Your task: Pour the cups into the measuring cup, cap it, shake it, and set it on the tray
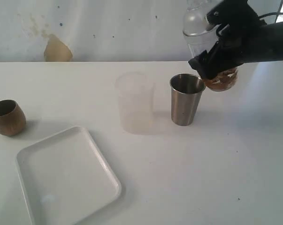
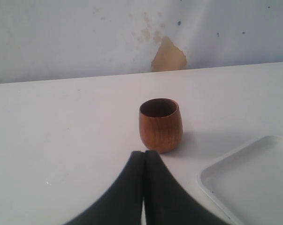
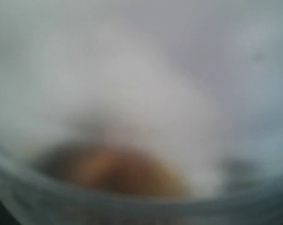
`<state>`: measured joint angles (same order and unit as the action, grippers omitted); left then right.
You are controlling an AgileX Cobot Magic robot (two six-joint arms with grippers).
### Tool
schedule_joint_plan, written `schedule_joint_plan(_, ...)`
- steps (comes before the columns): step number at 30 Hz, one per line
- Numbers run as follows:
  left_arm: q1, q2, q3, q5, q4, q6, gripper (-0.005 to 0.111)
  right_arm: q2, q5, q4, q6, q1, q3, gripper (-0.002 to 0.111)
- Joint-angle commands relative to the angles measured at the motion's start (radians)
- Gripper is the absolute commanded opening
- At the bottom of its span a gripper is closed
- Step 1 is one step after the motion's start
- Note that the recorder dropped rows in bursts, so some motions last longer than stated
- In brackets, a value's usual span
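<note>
Measuring cup point(image 1: 195, 33) in right pincer point(image 1: 210, 63), brown contents point(image 1: 221, 83) at bottom.

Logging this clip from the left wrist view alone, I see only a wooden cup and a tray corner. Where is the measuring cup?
Observer: In the exterior view, the right tool grips the measuring cup at the far right.
Operator: Anything inside it?
Observer: Brown contents sit at its bottom. The right wrist view shows them too, but blurred.
Operator: And the steel tumbler?
Observer: The steel tumbler stands upright on the table, beside a frosted cup.
</note>
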<state>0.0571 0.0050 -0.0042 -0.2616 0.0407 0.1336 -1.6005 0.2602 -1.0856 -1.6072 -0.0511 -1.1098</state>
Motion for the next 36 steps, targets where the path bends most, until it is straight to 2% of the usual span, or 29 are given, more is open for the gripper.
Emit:
schedule_joint_plan(1, 0.0, -0.005, 0.004, 0.005, -0.002, -0.001, 0.0, -0.009, -0.12, -0.002, -0.1, -0.035, -0.006, 0.0)
schedule_joint_plan(7, 0.0, -0.005, 0.004, 0.005, -0.002, -0.001, 0.0, -0.054, -0.286, 0.079, -0.102, -0.108, -0.006, 0.0)
schedule_joint_plan(14, 0.0, -0.005, 0.004, 0.005, -0.002, -0.001, 0.0, -0.092, -0.476, 0.078, -0.253, -0.171, -0.008, 0.0)
schedule_joint_plan(19, 0.0, -0.005, 0.004, 0.005, -0.002, -0.001, 0.0, -0.121, -0.492, 0.067, -0.292, -0.186, -0.035, 0.0)
schedule_joint_plan(26, 0.0, -0.005, 0.004, 0.005, -0.002, -0.001, 0.0, -0.17, -0.638, 0.069, -0.509, -0.251, -0.054, 0.0)
schedule_joint_plan(32, 0.0, -0.005, 0.004, 0.005, -0.002, -0.001, 0.0, -0.172, -0.648, 0.133, -0.526, -0.256, -0.057, 0.0)
schedule_joint_plan(36, 0.0, -0.005, 0.004, 0.005, -0.002, -0.001, 0.0, -0.172, -0.568, 0.168, -0.526, -0.256, -0.055, 0.0)
